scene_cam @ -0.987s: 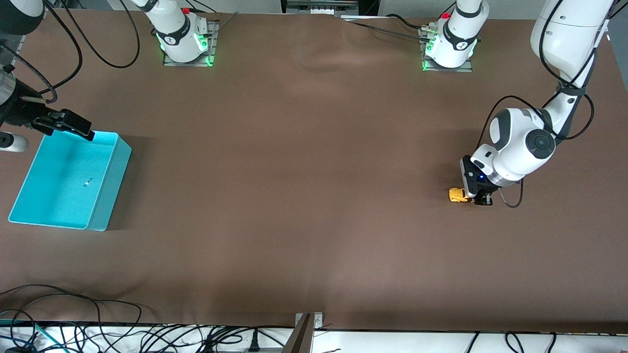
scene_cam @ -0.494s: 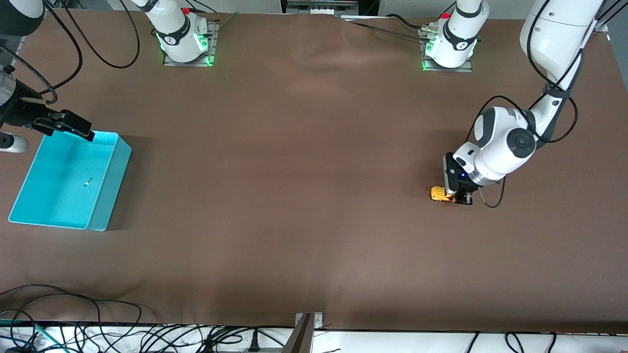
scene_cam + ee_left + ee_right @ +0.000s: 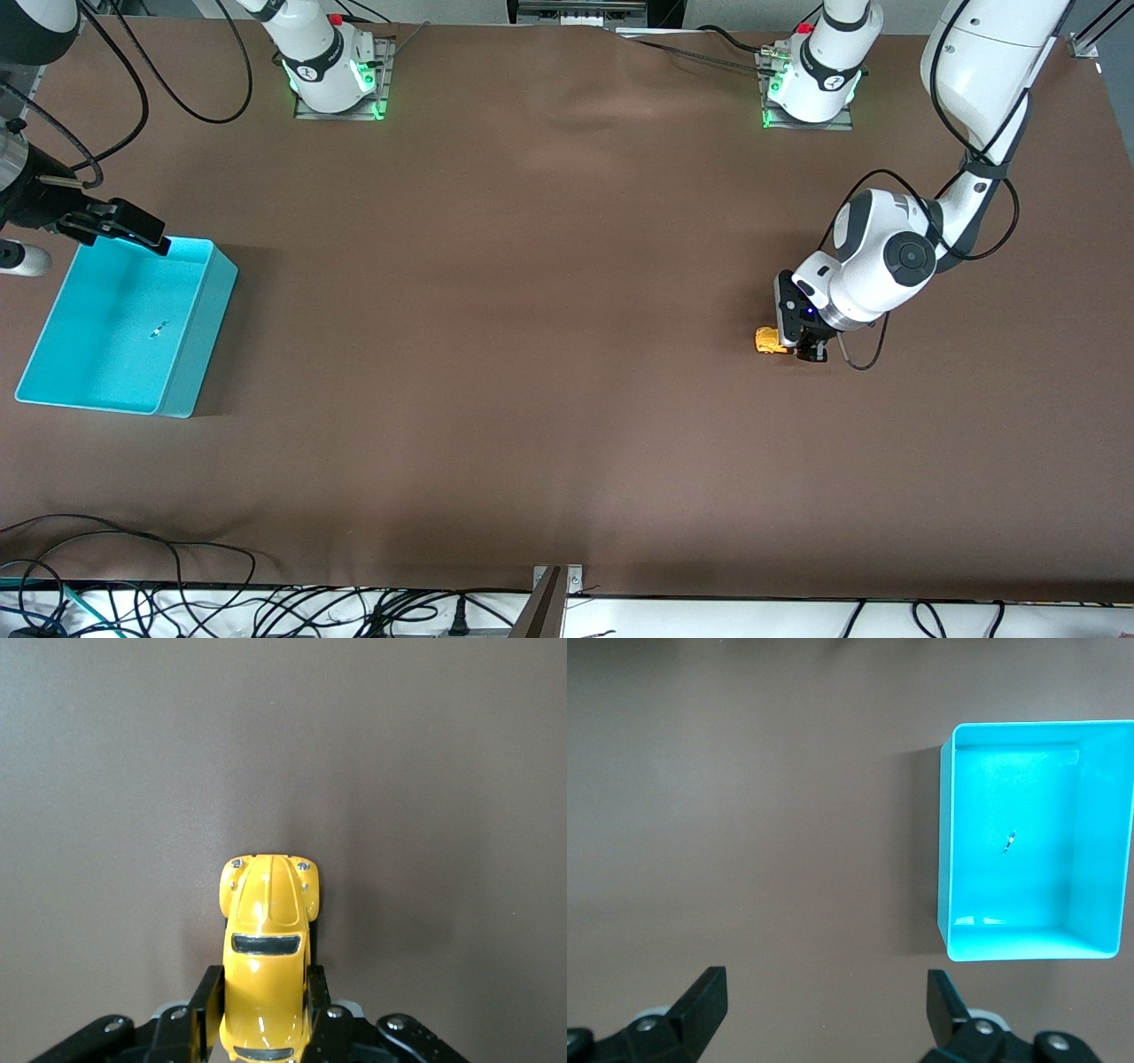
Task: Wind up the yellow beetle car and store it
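Car dragged along the desk
Left gripper (image 3: 791,345), jaws clamped on the car (image 3: 769,340), has slid it binward, winding it; right gripper (image 3: 824,1010) waits, jaws wide, by the bin (image 3: 197,354).

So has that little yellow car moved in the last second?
Yes. Clamped in the left gripper, the yellow beetle car has slid along the table toward the turquoise bin, away from the left arm's end.

right gripper (image 3: 824,1014): fingers (image 3: 700,1001) spread wide apart, nothing between them, above the brown table surface (image 3: 744,815). turquoise bin (image 3: 946,850) rests on that surface; a small dark speck (image 3: 1007,842) lies on its floor.
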`<action>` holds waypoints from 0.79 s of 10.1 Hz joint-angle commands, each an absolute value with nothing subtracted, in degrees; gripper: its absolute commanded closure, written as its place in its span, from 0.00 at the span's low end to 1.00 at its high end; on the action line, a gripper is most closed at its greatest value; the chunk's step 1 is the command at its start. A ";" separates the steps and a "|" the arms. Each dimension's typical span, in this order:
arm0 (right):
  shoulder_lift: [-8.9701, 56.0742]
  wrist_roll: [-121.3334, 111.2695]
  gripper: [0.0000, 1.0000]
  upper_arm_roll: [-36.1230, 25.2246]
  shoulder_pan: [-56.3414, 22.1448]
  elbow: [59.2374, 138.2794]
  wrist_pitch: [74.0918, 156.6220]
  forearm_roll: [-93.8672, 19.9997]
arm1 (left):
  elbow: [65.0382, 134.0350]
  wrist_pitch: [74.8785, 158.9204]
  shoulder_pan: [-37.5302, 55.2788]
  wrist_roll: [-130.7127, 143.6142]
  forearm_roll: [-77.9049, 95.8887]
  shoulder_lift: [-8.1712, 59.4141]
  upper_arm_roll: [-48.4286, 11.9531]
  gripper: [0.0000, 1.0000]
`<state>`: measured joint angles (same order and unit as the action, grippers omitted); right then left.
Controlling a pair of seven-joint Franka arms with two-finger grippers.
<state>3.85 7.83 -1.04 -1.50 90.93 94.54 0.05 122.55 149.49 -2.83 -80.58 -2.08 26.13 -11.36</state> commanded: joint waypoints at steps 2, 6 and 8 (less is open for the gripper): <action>4.48 7.73 0.00 -1.05 -1.14 89.38 93.69 -0.53 | 122.26 147.92 -7.09 -80.50 -8.17 27.95 -10.11 1.00; 4.66 7.65 0.00 -1.14 -1.05 89.38 93.69 -0.44 | 121.12 148.01 -17.11 -84.97 -13.78 30.32 -10.02 1.00; 4.75 7.73 0.00 -1.14 -0.97 89.38 93.78 -0.35 | 117.70 148.01 -21.94 -90.06 -14.94 33.12 -10.02 1.00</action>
